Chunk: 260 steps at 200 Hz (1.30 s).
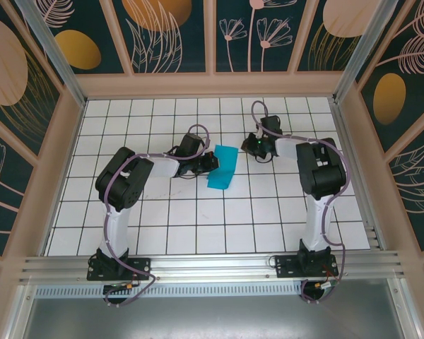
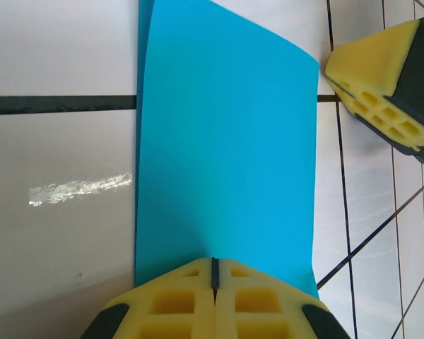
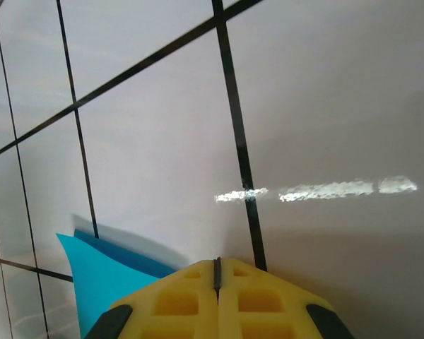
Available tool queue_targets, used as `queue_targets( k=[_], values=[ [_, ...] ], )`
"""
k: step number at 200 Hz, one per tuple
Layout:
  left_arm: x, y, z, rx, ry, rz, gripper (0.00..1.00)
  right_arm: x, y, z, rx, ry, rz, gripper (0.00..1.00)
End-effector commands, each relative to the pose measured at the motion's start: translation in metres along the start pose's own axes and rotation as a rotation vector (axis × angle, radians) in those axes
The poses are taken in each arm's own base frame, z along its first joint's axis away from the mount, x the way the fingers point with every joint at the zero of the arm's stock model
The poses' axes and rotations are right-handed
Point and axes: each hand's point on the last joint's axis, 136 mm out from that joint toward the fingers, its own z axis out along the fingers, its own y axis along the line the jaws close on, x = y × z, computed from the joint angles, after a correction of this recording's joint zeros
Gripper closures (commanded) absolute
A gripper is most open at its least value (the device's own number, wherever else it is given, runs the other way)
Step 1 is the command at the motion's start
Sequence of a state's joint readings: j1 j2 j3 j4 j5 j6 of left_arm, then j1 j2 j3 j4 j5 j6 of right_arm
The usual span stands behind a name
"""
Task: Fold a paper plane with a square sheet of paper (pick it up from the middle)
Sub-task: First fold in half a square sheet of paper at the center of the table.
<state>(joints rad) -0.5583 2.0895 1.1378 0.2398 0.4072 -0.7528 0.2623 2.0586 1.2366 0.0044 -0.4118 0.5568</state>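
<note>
Teal square sheet of paper (image 2: 226, 155) juts from the clenched left tool (image 2: 213, 272); right tool (image 3: 217, 265), clenched empty, beside.

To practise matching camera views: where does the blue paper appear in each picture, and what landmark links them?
Top external: the blue paper lies just above picture centre.
Left wrist: blue paper down the middle, top to bottom.
Right wrist: blue paper in the bottom left corner.
Shared landmark: the black grid lines.
</note>
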Motion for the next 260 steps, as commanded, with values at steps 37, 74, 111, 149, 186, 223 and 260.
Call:
queue_targets(
  k=[37, 74, 111, 149, 186, 223, 260],
  values=[
    [0.076, 0.116, 0.001, -0.376, 0.188, -0.13, 1.0, 0.029, 0.063, -0.006, -0.165, 0.057, -0.108, 1.0],
    [0.078, 0.116, 0.001, -0.375, 0.193, -0.131, 1.0, 0.04, 0.055, 0.014, -0.15, 0.116, -0.099, 1.0],
    [0.079, 0.116, 0.002, -0.373, 0.197, -0.133, 1.0, 0.033, 0.036, 0.027, -0.079, 0.121, -0.084, 1.0],
    [0.081, 0.118, 0.001, -0.374, 0.201, -0.133, 1.0, 0.011, -0.003, 0.03, 0.058, 0.065, -0.029, 1.0],
    [0.081, 0.118, 0.002, -0.372, 0.202, -0.131, 1.0, -0.016, 0.005, 0.009, 0.061, -0.029, -0.037, 1.0],
    [0.081, 0.118, 0.002, -0.37, 0.202, -0.133, 1.0, 0.001, 0.043, -0.025, -0.074, -0.03, -0.084, 1.0],
    [0.08, 0.118, 0.003, -0.368, 0.198, -0.135, 1.0, 0.065, 0.051, -0.041, -0.17, 0.089, -0.056, 1.0]
  ],
)
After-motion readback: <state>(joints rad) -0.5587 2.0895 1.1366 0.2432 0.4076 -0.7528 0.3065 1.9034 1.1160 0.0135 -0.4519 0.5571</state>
